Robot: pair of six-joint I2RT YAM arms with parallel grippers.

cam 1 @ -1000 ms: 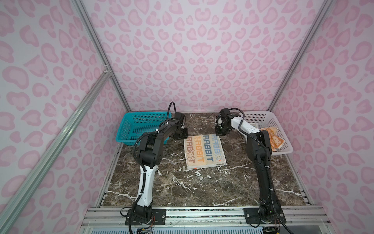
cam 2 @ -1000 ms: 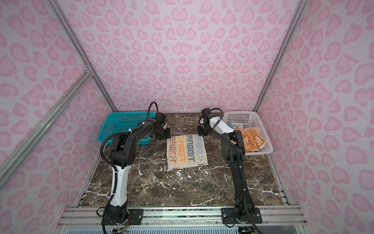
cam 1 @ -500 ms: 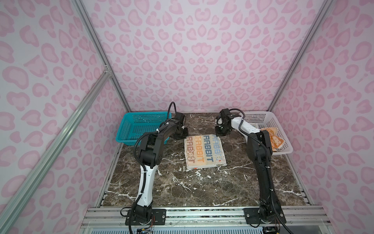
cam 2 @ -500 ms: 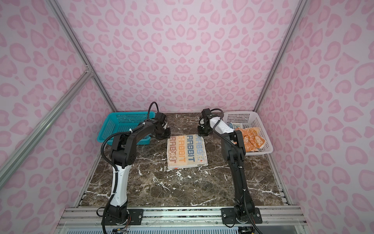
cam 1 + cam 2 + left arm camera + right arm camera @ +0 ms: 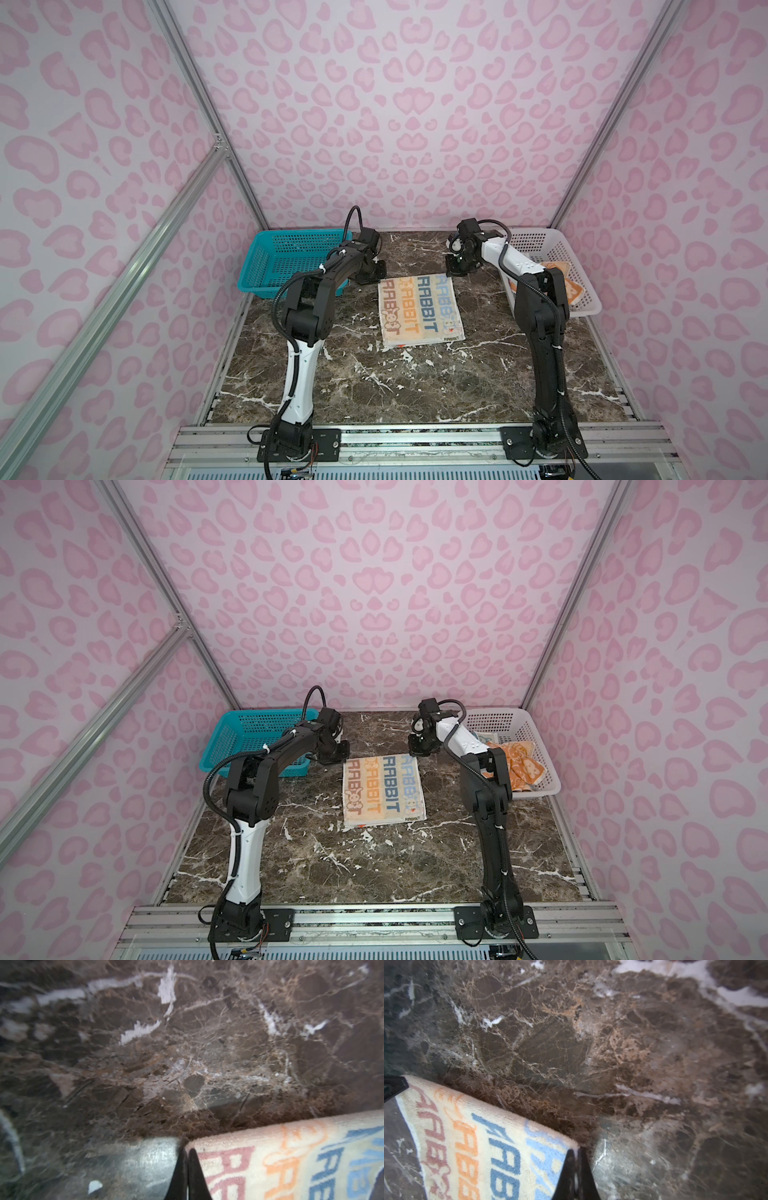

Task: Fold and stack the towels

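Pink leopard-print walls close in a dark marble tabletop (image 5: 374,386), and on it, between the two arms, lies the cream towel (image 5: 419,309) with its RABBIT lettering, spread flat and unfolded (we read that as the fold not yet begun). Both arms reach to its far edge, one to each corner. In the left wrist view the left gripper (image 5: 185,1159) has its fingers (image 5: 195,1176) brought tight together right at the corner of the hem. We judge the cloth is nipped between them, though only at the very tip. In the right wrist view the right gripper (image 5: 576,1159) is likewise pinched closed, with a sliver of pale terry showing between the tips. Taking both far corners at once makes sense to us: the edge can be lifted level and carried toward the near edge, so the towel halves without skewing. The orange towel (image 5: 519,766) sits crumpled in the white basket (image 5: 536,791) on the right, not yet folded; a pale cloth edge behind it we cannot identify. The teal basket (image 5: 257,286) on the left holds nothing we can see, so we take it as the likely place for the stack. The risk we see is the thin hold at the left corner slipping on the lift.
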